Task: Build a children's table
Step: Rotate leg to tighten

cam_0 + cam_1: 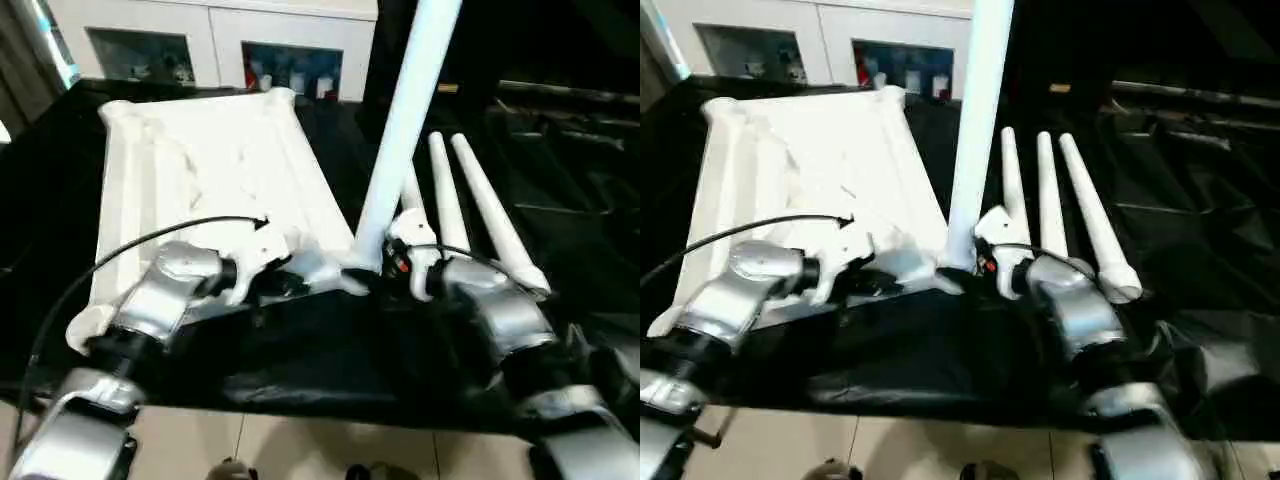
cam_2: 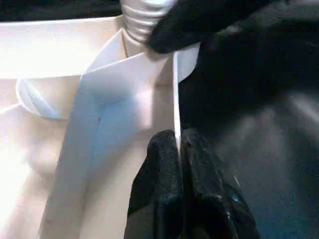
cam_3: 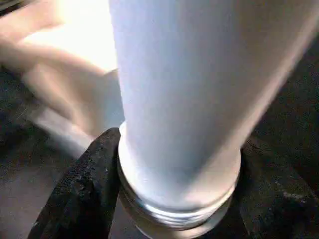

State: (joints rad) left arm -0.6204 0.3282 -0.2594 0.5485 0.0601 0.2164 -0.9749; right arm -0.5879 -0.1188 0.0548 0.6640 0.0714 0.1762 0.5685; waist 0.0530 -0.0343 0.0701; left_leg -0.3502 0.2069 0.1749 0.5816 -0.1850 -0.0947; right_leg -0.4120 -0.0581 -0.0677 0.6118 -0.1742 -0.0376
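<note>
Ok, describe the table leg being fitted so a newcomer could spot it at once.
Start at the large white plastic tabletop lying underside up on the black cloth. At its near right corner a long white tapered round leg rises, with the right end effector around its threaded base. Unlike the three spare white legs lying flat beside it, this one stands nearly upright.

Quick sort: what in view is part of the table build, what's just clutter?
Job:
- tabletop, underside up, left gripper shut on its rim
- upright leg at the near corner, right gripper around its threaded base
- three spare legs lying on the black cloth

Lying about:
- white cabinet behind
- black cable over the left arm
</note>
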